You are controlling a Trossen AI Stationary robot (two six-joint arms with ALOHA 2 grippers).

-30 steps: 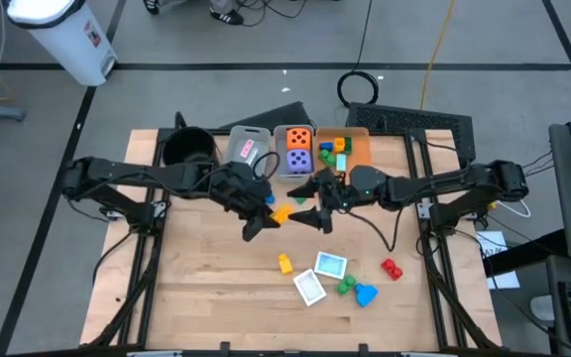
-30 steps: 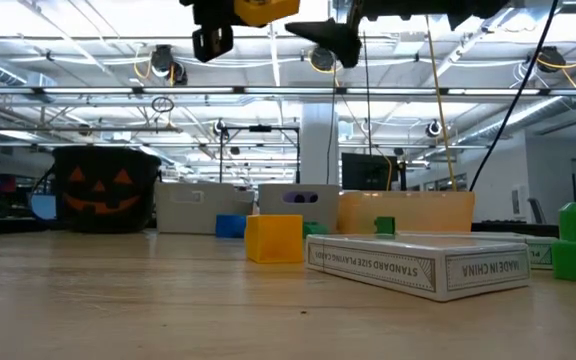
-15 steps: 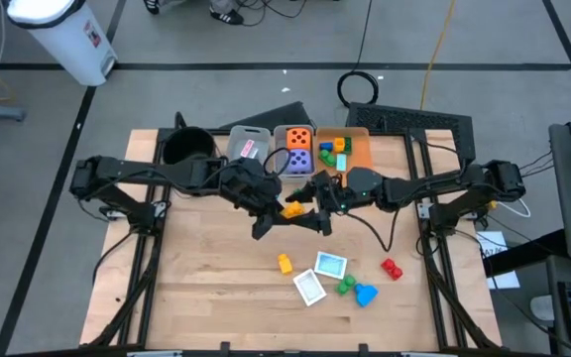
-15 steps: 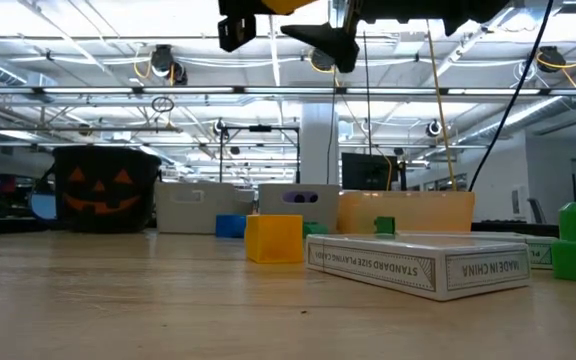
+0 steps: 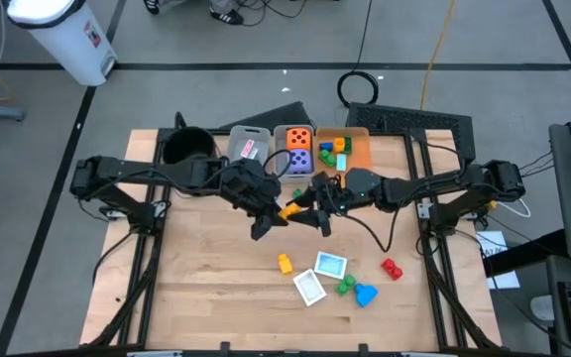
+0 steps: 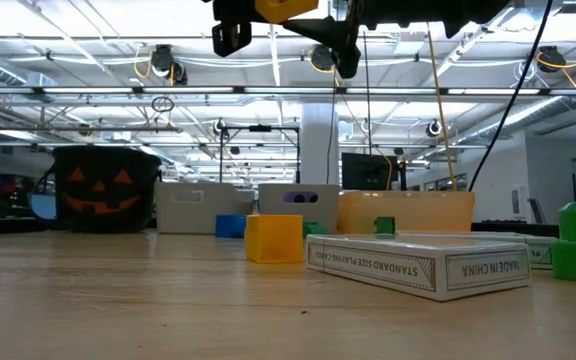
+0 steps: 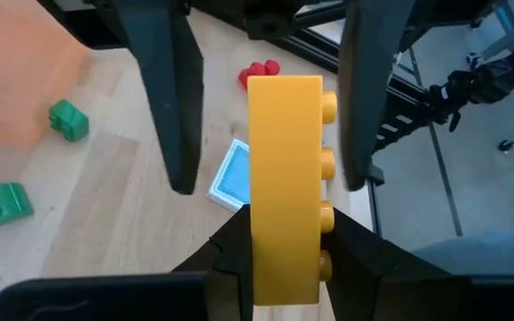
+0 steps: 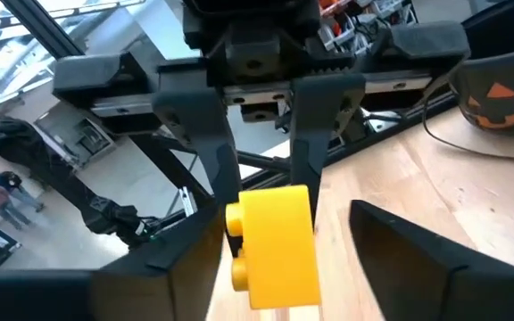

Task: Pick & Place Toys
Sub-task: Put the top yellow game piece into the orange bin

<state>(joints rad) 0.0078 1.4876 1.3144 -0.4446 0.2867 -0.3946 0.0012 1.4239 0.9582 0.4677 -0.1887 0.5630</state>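
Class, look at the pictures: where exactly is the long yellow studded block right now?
The long yellow block is in the air above mid-table, clamped in the left gripper, with the right gripper's fingers either side of it, just in front of the bins.

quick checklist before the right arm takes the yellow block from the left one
1. Left gripper shut on the yellow block: ok.
2. Right gripper fingers either side of the block: ok.
3. Right gripper clamped on the block: not yet, a gap shows on one side.
4. Block held in the air above the table: ok.
5. Orange bin in view behind the arms for the drop: ok.
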